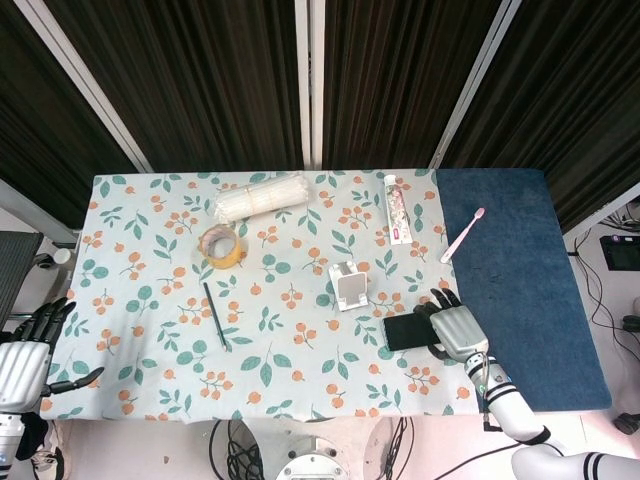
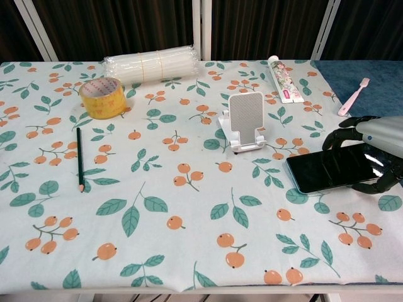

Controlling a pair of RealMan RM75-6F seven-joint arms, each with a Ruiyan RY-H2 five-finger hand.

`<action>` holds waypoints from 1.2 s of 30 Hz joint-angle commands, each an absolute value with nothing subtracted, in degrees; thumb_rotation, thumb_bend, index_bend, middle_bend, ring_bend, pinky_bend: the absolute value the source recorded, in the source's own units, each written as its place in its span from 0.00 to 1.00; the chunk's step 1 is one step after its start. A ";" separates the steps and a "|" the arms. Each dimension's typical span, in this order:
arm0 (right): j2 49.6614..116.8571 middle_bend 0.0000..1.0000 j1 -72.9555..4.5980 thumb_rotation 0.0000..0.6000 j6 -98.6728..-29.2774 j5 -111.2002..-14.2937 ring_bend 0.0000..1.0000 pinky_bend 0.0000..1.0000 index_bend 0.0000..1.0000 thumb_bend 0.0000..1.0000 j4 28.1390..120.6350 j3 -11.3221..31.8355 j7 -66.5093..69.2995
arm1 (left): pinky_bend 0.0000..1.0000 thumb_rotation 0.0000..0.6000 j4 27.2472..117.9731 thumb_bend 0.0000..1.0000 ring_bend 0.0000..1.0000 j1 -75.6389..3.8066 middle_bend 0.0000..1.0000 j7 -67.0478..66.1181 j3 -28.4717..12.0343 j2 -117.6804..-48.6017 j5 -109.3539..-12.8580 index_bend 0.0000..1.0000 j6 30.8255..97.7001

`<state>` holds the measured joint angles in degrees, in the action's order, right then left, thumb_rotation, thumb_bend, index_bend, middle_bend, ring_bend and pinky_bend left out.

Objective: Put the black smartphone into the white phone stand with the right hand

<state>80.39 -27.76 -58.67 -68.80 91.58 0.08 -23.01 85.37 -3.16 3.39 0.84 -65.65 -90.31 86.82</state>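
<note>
The phone is grasped by the right hand, near the stand; the left hand is released.

Two robotic hands frame the table: the right hand, at four o'clock in the head view, pairs a smooth silver-grey back shell with black jointed fingers and a slim white forearm ringed by a dark band. The left hand, at eight o'clock, shows the same silver shell and black fingers.
</note>
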 commanded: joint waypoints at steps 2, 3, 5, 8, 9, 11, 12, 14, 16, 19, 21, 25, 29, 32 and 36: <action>80.75 0.33 -27.40 1.00 -59.44 -69.64 0.02 0.00 0.69 0.27 90.94 0.22 -22.33 | 0.22 0.48 85.36 0.07 0.07 -3.16 0.06 3.36 0.85 -65.67 -90.22 0.07 86.72; 80.83 0.33 -27.32 1.00 -59.62 -69.85 0.04 0.00 0.69 0.28 90.74 0.21 -22.28 | 0.22 0.48 85.36 0.07 0.07 -3.15 0.06 3.36 0.87 -65.67 -90.20 0.07 86.70; 81.01 0.34 -27.19 1.00 -59.90 -70.29 0.09 0.00 0.69 0.28 90.34 0.23 -22.10 | 0.22 0.49 85.34 0.07 0.07 -3.15 0.07 3.32 0.89 -65.70 -90.14 0.07 86.61; 81.30 0.34 -27.05 1.00 -60.08 -70.83 0.19 0.00 0.69 0.29 89.82 0.25 -21.76 | 0.22 0.50 85.28 0.07 0.07 -3.13 0.06 3.38 0.88 -65.76 -90.04 0.07 86.56; 81.36 0.34 -27.03 1.00 -60.06 -70.95 0.23 0.00 0.69 0.30 89.67 0.24 -21.66 | 0.22 0.50 85.28 0.07 0.07 -3.13 0.06 3.37 0.89 -65.77 -90.03 0.07 86.55; 81.48 0.34 -27.00 1.00 -60.03 -71.24 0.28 0.00 0.69 0.31 89.40 0.29 -21.32 | 0.22 0.50 85.27 0.07 0.07 -3.11 0.06 3.35 0.92 -65.80 -90.02 0.07 86.54; 81.54 0.34 -26.97 1.00 -60.04 -71.37 0.29 0.00 0.69 0.31 89.29 0.29 -21.23 | 0.22 0.50 85.26 0.08 0.07 -3.10 0.06 3.34 0.93 -65.81 -90.01 0.07 86.53; 81.61 0.35 -26.92 1.00 -60.04 -71.57 0.31 0.00 0.69 0.32 89.07 0.35 -20.99 | 0.22 0.50 85.28 0.08 0.07 -3.07 0.06 3.35 0.94 -65.79 -89.94 0.07 86.50; 81.62 0.35 -26.85 1.00 -60.11 -71.81 0.33 0.00 0.69 0.32 88.98 0.42 -20.73 | 0.22 0.50 85.26 0.07 0.07 -3.05 0.06 3.36 0.94 -65.78 -89.92 0.07 86.51; 81.53 0.35 -26.66 1.00 -60.65 -72.62 0.33 0.00 0.69 0.32 88.99 0.53 -20.15 | 0.22 0.50 85.19 0.07 0.07 -3.02 0.06 3.38 0.94 -65.83 -89.94 0.07 86.59; 81.27 0.36 -26.54 1.00 -61.30 -73.62 0.33 0.00 0.69 0.33 89.11 0.66 -19.55 | 0.22 0.50 85.20 0.07 0.07 -3.02 0.06 3.37 0.94 -65.82 -89.98 0.07 86.61; 79.76 0.36 -26.39 1.00 -63.30 -76.59 0.34 0.00 0.69 0.33 89.88 1.15 -17.89 | 0.22 0.50 85.26 0.07 0.07 -2.99 0.06 3.37 0.90 -65.74 -90.03 0.07 86.77; 77.35 0.38 -26.05 1.00 -66.68 -80.14 0.35 0.00 0.71 0.33 91.10 1.93 -17.13 | 0.22 0.50 85.27 0.07 0.07 -2.92 0.06 3.41 0.87 -65.67 -90.01 0.07 86.89; 75.18 0.39 -25.93 1.00 -69.44 -82.46 0.35 0.00 0.72 0.33 92.37 3.03 -17.45 | 0.22 0.51 85.26 0.07 0.07 -2.94 0.06 3.39 0.84 -65.70 -90.01 0.07 86.90; 72.28 0.39 -26.59 1.00 -72.84 -85.52 0.35 0.00 0.73 0.33 93.77 5.33 -20.53 | 0.22 0.50 85.31 0.07 0.07 -3.04 0.06 3.35 0.76 -65.74 -90.15 0.07 86.96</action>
